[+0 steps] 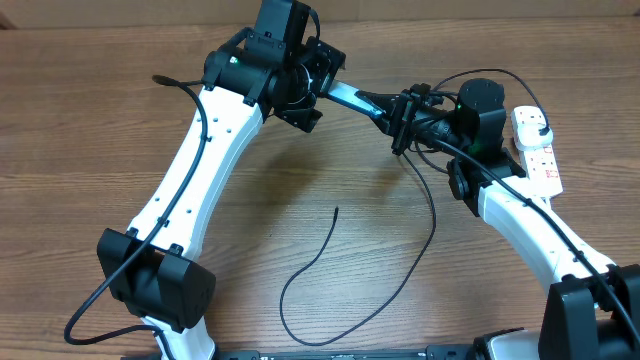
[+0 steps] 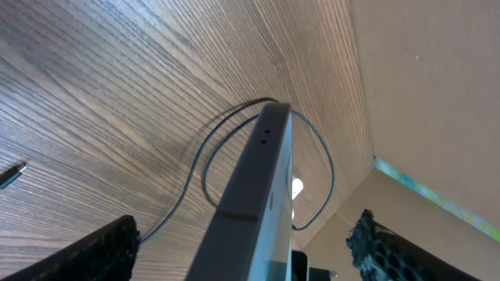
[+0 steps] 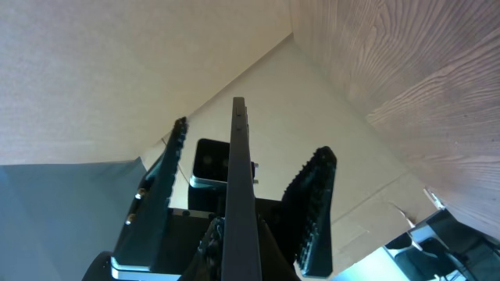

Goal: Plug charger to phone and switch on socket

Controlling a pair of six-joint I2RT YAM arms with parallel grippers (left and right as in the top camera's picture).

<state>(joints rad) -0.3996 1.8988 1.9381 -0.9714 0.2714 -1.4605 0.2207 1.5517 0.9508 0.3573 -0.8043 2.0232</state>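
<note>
Phone (image 3: 238, 179) aloft edge-on, clamped in right pincer (image 3: 250, 140), left pincer (image 2: 244, 243) wide astride its other end

The 2 arms reach inward and meet mid-air; left gripper (image 1: 320, 88) spread wide, right gripper (image 1: 392, 112) clamped.

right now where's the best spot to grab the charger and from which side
Grip the charger just behind its free tip, coming straight down with fingers across the cable: that end lies flat on the table, with bare wood either side.
</note>
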